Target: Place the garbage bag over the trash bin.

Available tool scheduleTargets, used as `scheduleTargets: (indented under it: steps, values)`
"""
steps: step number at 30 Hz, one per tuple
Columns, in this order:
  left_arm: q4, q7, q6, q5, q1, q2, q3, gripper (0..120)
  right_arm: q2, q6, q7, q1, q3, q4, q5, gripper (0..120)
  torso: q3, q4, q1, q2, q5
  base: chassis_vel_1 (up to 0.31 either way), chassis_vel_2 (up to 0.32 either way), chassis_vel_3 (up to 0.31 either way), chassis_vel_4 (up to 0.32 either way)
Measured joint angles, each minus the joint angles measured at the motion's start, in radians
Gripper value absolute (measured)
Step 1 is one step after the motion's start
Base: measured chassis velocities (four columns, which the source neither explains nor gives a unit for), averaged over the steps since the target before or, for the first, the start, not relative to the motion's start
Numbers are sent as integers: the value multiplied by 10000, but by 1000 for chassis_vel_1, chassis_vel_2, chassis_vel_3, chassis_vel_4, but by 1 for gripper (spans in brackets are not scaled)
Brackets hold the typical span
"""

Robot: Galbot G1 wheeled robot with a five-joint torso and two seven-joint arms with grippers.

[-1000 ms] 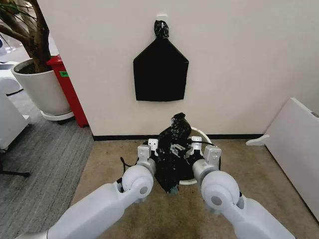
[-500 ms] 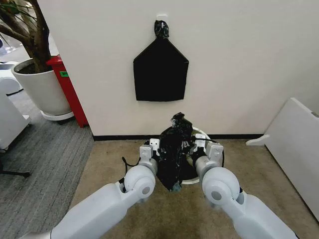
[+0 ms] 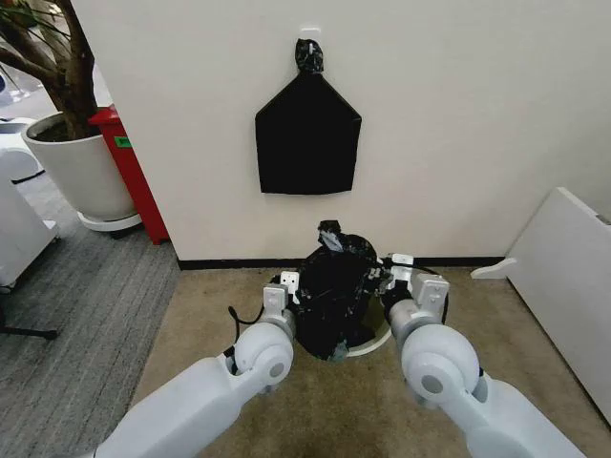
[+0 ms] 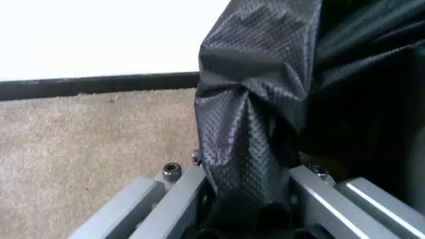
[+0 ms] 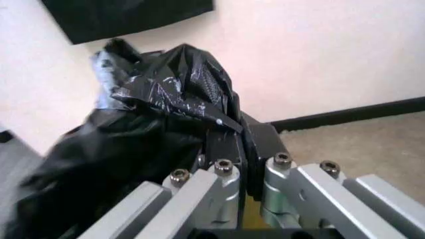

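No legible text anywhere; green sticker (image 3: 122, 141) on the red cabinet (image 3: 129, 172) too small to read.

Most of the trash bin (image 3: 374, 342) is covered by the garbage bag (image 3: 334, 291); only a sliver of rim is seen below the bag. The left gripper (image 3: 289, 283) fingertips are buried in bag folds. The right gripper (image 3: 389, 270) pads are in plain view. The plant pot (image 3: 81, 172), far left of the bin, is wholly inside the frame.

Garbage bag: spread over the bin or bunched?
Partly spread: garbage bag stretched between left gripper and right gripper, trash bin rim exposed.
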Motion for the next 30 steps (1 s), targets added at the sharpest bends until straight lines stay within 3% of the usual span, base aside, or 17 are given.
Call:
scheduleTargets:
  steps: [18,26,30]
  values:
    - [-468,157,-363,-311,699,240,-1228,0,-343,-574,969,-261,510,-522,944,0,0,0,0,0,0,0,0,0,0]
    - [-581,692,-700,-539,895,273,-1726,0,-640,-1205,224,-650,981,-787,1498,0,0,0,0,0,1,0,0,0,0]
    - [-672,922,-776,-885,1027,317,-2135,0,-983,-1517,-1346,-735,1502,-1217,1496,0,0,0,0,0,0,0,0,0,0]
